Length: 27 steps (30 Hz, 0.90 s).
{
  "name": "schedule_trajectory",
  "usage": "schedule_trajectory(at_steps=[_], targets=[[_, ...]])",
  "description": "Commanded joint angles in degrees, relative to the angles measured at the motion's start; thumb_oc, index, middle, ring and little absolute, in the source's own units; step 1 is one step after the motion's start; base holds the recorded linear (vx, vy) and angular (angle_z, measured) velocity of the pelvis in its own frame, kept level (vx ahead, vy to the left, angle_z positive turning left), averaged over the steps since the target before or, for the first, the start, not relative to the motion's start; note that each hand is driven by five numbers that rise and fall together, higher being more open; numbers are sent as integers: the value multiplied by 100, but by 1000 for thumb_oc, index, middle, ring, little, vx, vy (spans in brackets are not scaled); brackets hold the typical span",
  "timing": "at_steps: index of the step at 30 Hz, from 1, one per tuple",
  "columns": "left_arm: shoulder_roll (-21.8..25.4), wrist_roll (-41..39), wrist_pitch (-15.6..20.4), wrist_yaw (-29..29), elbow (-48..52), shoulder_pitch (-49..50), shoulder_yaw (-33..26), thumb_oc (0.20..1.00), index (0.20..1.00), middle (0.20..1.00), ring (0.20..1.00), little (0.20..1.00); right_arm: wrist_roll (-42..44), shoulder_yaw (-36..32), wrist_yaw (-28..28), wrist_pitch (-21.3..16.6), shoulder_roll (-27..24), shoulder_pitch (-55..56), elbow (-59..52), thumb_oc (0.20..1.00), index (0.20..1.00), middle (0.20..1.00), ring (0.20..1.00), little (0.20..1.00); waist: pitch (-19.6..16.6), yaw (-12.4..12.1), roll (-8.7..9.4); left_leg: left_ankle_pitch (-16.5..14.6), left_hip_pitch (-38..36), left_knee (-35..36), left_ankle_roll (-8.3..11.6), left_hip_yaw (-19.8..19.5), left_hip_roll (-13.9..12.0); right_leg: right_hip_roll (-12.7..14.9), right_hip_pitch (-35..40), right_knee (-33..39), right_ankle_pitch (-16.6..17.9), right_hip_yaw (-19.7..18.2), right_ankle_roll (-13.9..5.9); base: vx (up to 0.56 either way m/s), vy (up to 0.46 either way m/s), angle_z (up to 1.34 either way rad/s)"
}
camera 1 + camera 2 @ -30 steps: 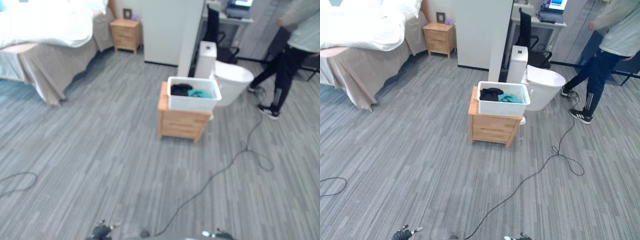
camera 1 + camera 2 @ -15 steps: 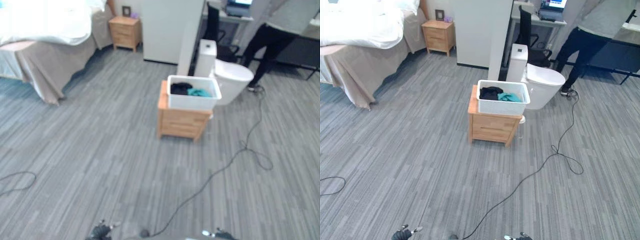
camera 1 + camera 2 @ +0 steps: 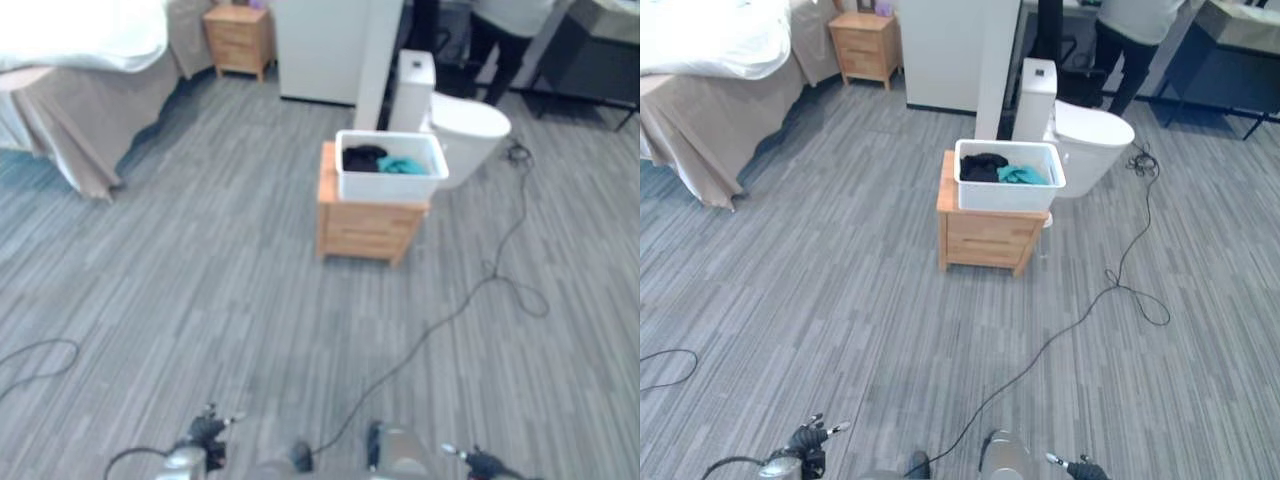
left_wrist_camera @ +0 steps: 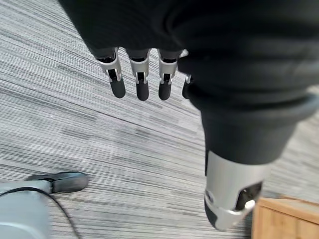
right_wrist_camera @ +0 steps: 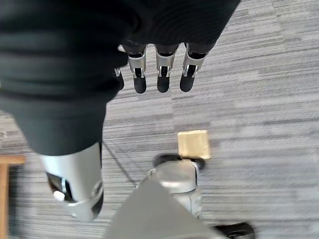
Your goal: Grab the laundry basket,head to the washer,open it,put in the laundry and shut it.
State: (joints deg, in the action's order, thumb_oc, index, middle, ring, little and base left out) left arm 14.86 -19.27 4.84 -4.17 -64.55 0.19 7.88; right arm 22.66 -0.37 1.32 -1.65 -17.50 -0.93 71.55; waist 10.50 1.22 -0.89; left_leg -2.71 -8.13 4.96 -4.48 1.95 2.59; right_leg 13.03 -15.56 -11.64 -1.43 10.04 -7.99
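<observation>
Right eye view: one white laundry basket (image 3: pixel 1009 178) with two clothes sits on one wooden nightstand (image 3: pixel 985 235), while the left hand (image 4: pixel 142 74) and right hand (image 5: pixel 159 67) hang empty, fingers straight.

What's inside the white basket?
The white basket on the wooden nightstand holds a black garment and a teal one. Anything underneath them is hidden.

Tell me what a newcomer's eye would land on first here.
First the white laundry basket, holding dark and teal clothes, on top of a small wooden nightstand in the middle of the grey floor. A white toilet stands just behind it, and a bed sits far left. Both hands, left hand and right hand, hang empty with straight fingers.
</observation>
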Motion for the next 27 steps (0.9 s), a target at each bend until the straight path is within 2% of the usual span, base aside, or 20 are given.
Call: schedule_trajectory(at_steps=[1, 2, 3, 5, 7, 9, 11, 12, 13, 15, 17, 18, 19, 20, 21, 22, 23, 25, 26, 27], targets=[[44, 103, 206, 47, 3, -31, -78, 1000, 1000, 1000, 1000, 1000, 387, -155, 157, -162, -129, -22, -7, 1000, 1000, 1000, 1000, 1000, -102, 189, 42, -1137, -635, -592, 308, -598, -227, 147, 170, 726, 902, -258, -334, 346, -178, 28], [41, 104, 206, 47, 3, -29, -77, 1000, 1000, 1000, 1000, 1000, 387, -155, 159, -160, -132, -18, -10, 1000, 1000, 1000, 1000, 1000, -93, 187, 21, -1152, -653, -594, 310, -595, -249, 124, 204, 755, 912, -246, -334, 352, -207, 25], [9, 150, 193, 55, -10, -16, -90, 1000, 1000, 1000, 1000, 1000, 355, -205, 157, -139, -135, 24, -16, 1000, 1000, 1000, 1000, 1000, -97, 216, 54, -1275, -908, -546, 386, -585, -290, 232, 132, 1124, 1121, -37, -439, 343, -206, 29], [-17, 211, 188, 88, -58, 38, -111, 1000, 1000, 1000, 1000, 1000, 296, -235, 127, -113, -155, 96, 32, 1000, 1000, 1000, 1000, 1000, -170, 249, 70, -1372, -1237, -378, 471, -539, -381, 284, 119, 1251, 1264, 270, -506, 366, -231, 16], [-20, 214, 195, 114, -100, 61, -89, 1000, 1000, 1000, 1000, 1000, 237, -251, 85, -100, -197, 201, 84, 1000, 1000, 1000, 1000, 1000, -287, 301, 96, -1422, -1413, -314, 577, -554, -539, 260, 144, 1082, 1264, 350, -473, 381, -288, 22], [-58, 193, 211, 94, -132, 68, -98, 1000, 1000, 1000, 1000, 1000, 208, -254, 62, -105, -219, 287, 106, 1000, 1000, 1000, 1000, 1000, -337, 368, 96, -1277, -1347, -529, 703, -547, -750, 105, 178, 924, 1241, 187, -355, 377, -361, 43], [-109, 112, 249, 44, -173, 44, -133, 1000, 1000, 1000, 1000, 1000, 207, -194, 47, -122, -256, 348, 207, 1000, 1000, 1000, 1000, 1000, -434, 418, -27, -871, -1180, -990, 865, -588, -1055, -227, 157, 724, 979, 92, -135, 227, -268, 26], [-107, 112, 250, 44, -174, 43, -134, 1000, 1000, 1000, 1000, 1000, 207, -193, 46, -123, -254, 346, 208, 1000, 1000, 1000, 1000, 1000, -448, 429, -7, -850, -1159, -981, 864, -603, -1035, -203, 142, 729, 988, 94, -135, 273, -386, -29], [-97, -111, 260, 30, -190, 19, -227, 1000, 1000, 1000, 1000, 1000, 196, -82, 9, -130, -195, 355, 327, 1000, 1000, 1000, 1000, 1000, -495, 389, -5, 12, -725, -1847, 961, -569, -1269, -509, 315, 537, 618, 69, 177, 265, -434, -30], [-75, -312, 237, 3, -176, -19, -326, 1000, 1000, 1000, 1000, 1000, 279, -21, 32, -160, -148, 336, 332, 1000, 1000, 1000, 1000, 1000, -383, 294, 123, 930, 53, -3443, 931, -515, -1458, -695, 633, 525, 357, 126, 515, 278, -546, -3], [-55, -483, 225, -36, -100, -43, -377, 1000, 1000, 1000, 1000, 1000, 384, 51, 62, -156, -111, 291, 320, 1000, 1000, 1000, 1000, 1000, -218, 171, 324, 1145, 736, -4691, 711, -461, -1515, -859, 950, 604, 186, 39, 799, 180, -457, -11], [-46, -493, 239, -63, -70, -60, -371, 1000, 1000, 1000, 1000, 1000, 397, 83, 94, -157, -106, 275, 316, 1000, 1000, 1000, 1000, 1000, -163, 126, 392, 1117, 983, -4979, 644, -334, -1562, -925, 1102, 659, 114, 10, 875, 219, -388, -22], [-62, -502, 245, -50, -48, -70, -344, 1000, 1000, 1000, 1000, 1000, 389, 110, 114, -148, -119, 256, 305, 1000, 1000, 1000, 1000, 1000, -87, 43, 397, 925, 1268, -5068, 619, -130, -1646, -994, 1298, 717, 32, 17, 919, 167, -250, -12], [-63, -502, 245, -50, -48, -70, -343, 1000, 1000, 1000, 1000, 1000, 389, 110, 114, -148, -119, 256, 305, 1000, 1000, 1000, 1000, 1000, -86, 42, 396, 924, 1268, -5070, 619, -130, -1647, -995, 1298, 717, 32, 17, 919, 248, -199, -22], [-67, -507, 263, -35, -3, -61, -278, 1000, 1000, 1000, 1000, 1000, 413, 140, 109, -158, -144, 240, 233, 1000, 1000, 1000, 1000, 1000, -13, -53, 428, 685, 1838, -4876, 662, 182, -1494, -1010, 1563, 819, -53, 6, 922, 155, -90, -22], [-68, -507, 263, -35, -3, -60, -277, 1000, 1000, 1000, 1000, 1000, 413, 140, 109, -157, -144, 241, 233, 1000, 1000, 1000, 1000, 1000, -12, -56, 423, 678, 1838, -4883, 662, 183, -1499, -1014, 1564, 817, -54, 4, 921, 354, -104, -6], [-81, -490, 269, -9, 30, -29, -247, 1000, 1000, 1000, 1000, 1000, 394, 171, 83, -178, -156, 232, 224, 1000, 1000, 1000, 1000, 1000, -33, -147, 428, 563, 2019, -3865, 703, 516, -1181, -1015, 1784, 1010, -99, -13, 829, 284, 17, -4], [-93, -491, 266, 2, 65, 2, -249, 1000, 1000, 1000, 1000, 1000, 357, 210, 72, -183, -178, 200, 236, 1000, 1000, 1000, 1000, 1000, -65, -255, 379, 427, 1993, -2599, 660, 717, -946, -1015, 2009, 1200, -150, -20, 703, 285, 47, -20], [-92, -491, 266, 2, 65, 2, -249, 1000, 1000, 1000, 1000, 1000, 357, 210, 72, -183, -178, 200, 237, 1000, 1000, 1000, 1000, 1000, -66, -255, 383, 434, 1988, -2588, 659, 719, -941, -1011, 2009, 1200, -150, -21, 702, 217, 42, -33], [-104, -471, 265, -1, 63, 6, -244, 1000, 1000, 1000, 1000, 1000, 331, 225, 83, -186, -193, 173, 257, 1000, 1000, 1000, 1000, 1000, -72, -322, 349, 542, 2053, -2061, 672, 699, -853, -1053, 2159, 1295, -185, -29, 673, 242, 37, -39]])
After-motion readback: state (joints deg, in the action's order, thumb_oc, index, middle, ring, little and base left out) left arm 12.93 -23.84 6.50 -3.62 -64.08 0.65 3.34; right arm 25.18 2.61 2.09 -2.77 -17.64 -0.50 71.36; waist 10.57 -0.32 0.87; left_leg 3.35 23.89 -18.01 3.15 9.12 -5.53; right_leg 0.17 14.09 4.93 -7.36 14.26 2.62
